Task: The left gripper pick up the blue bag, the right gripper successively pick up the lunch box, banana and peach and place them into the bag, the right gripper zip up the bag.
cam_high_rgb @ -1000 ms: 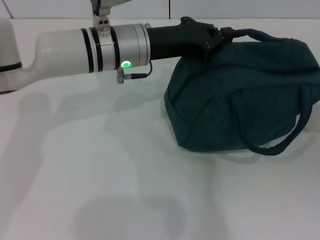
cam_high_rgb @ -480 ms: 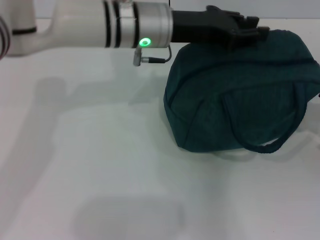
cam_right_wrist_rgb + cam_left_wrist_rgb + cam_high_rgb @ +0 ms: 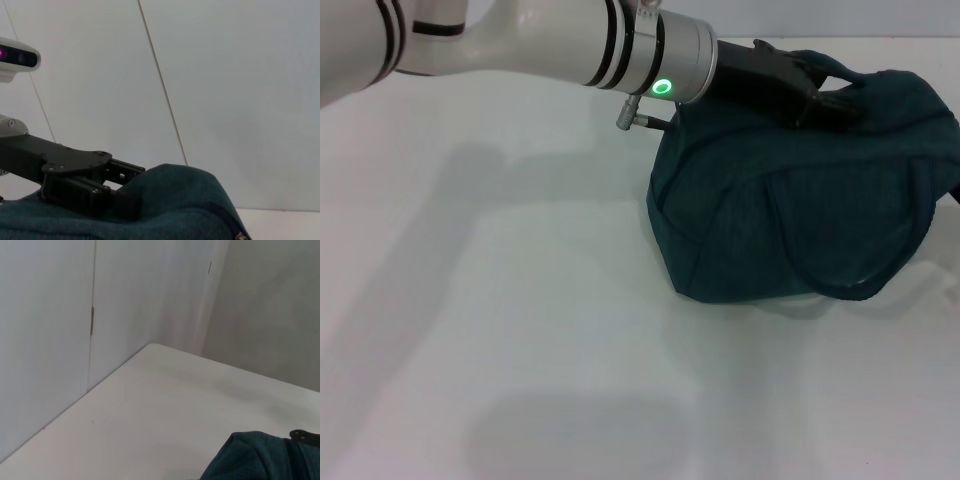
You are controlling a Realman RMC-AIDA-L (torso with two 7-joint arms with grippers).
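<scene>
Blue bag [image 3: 800, 200] sits slumped on the white surface [image 3: 520, 330], toward the right side of the head view, one handle loop hanging down its front. Left gripper [image 3: 820, 98] reaches in across the bag's top edge, jaws opening on the fabric near the upper handle; the right wrist view shows the same black jaws [image 3: 112, 192] pressed into the cloth. Right gripper just visible at the right edge of the head view

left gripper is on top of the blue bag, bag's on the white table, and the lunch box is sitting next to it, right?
Not quite: no lunch box is visible beside the bag. The head view shows only bare white table around the blue bag. The rest holds: the left gripper is on top of the bag, which the right wrist view confirms, and the bag rests on the table.
</scene>
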